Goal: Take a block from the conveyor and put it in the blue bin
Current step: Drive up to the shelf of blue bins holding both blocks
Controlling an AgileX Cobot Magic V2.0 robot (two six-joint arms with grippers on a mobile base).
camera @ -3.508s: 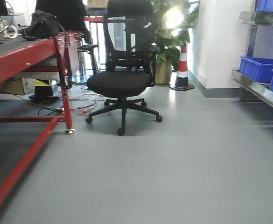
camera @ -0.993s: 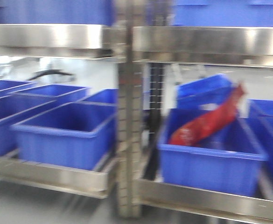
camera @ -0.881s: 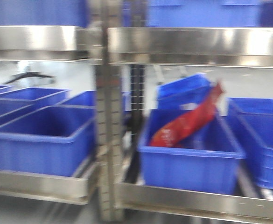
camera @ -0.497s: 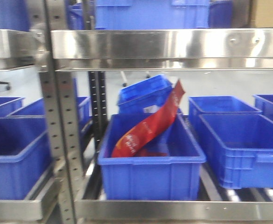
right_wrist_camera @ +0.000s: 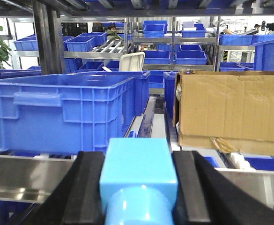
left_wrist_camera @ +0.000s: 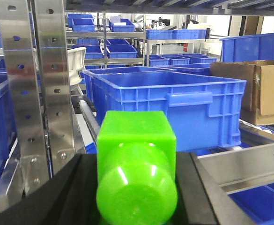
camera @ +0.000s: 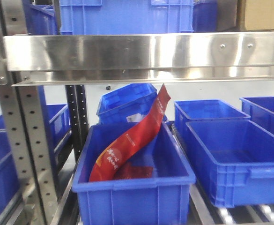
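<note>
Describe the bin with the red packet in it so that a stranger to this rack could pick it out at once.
Look below the broad steel shelf rail in the front view, at the row of blue bins. The front centre bin is the one: a long red packet leans out of it over its back rim, while the bin to its right looks empty.

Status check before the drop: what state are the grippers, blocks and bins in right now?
left gripper: shut on green block
right gripper: shut on light blue block
front blue bin: upright, with a red packet leaning against its back rim
right blue bin: upright, no contents visible
rear blue bin: tilted
</note>
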